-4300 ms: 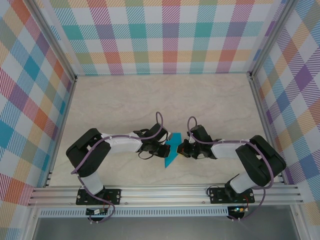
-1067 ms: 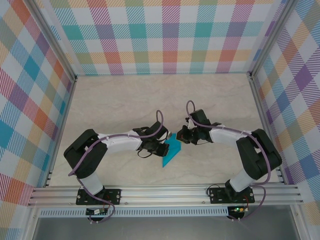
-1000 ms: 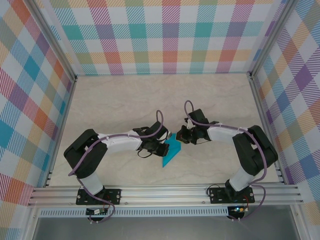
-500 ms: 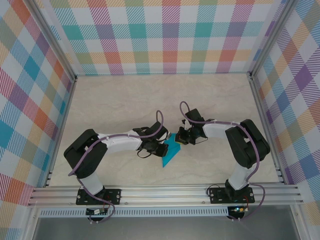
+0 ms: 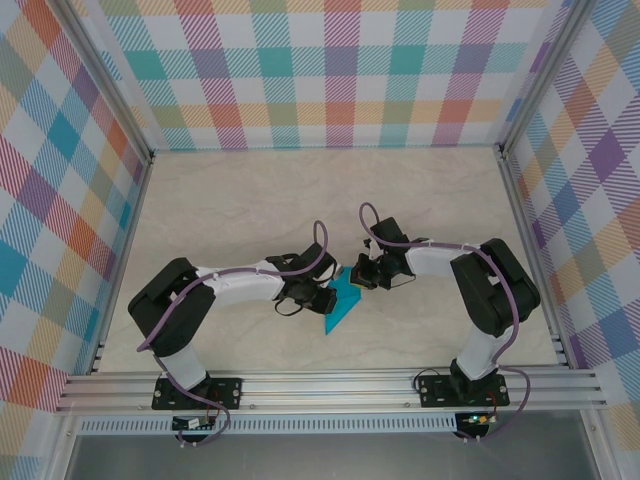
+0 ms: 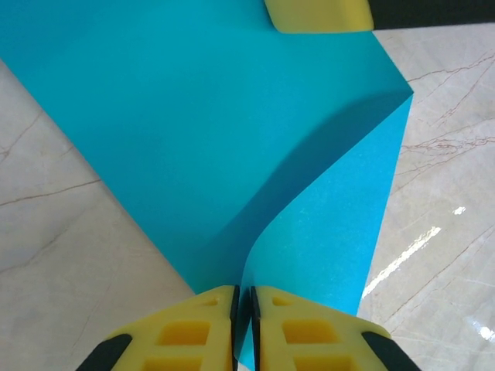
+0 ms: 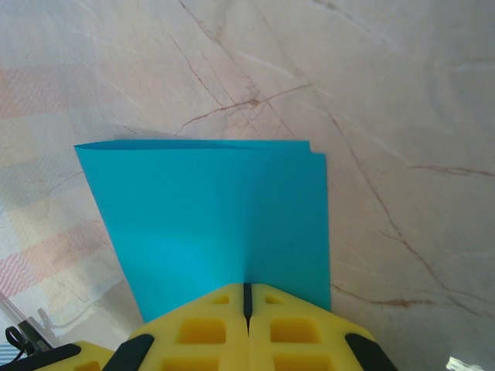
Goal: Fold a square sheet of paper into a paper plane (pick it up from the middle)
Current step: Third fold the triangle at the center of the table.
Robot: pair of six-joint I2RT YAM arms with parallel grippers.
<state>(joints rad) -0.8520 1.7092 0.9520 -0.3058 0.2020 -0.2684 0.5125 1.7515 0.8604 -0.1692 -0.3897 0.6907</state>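
Observation:
The square sheet of paper (image 5: 345,303), teal and folded over on itself, lies between the two grippers just in front of the table's middle. My left gripper (image 5: 324,298) holds its near-left side. In the left wrist view a curled flap of the paper (image 6: 332,224) runs up into the thin slit between the yellow jaws of the left gripper (image 6: 244,297). My right gripper (image 5: 362,281) is at the paper's far right. In the right wrist view the right gripper (image 7: 247,287) is shut on the doubled paper (image 7: 216,209), whose two edges nearly line up. A yellow fingertip (image 6: 317,14) of the right gripper rests on the paper's far edge.
The marble table (image 5: 300,200) is walled by plaid panels on three sides. An aluminium rail (image 5: 330,385) carrying both arm bases runs along the near edge. Purple cables loop above both wrists.
Over the last second my right arm swung left at the elbow, its gripper staying almost in place on its side of the paper. The left arm stayed put.

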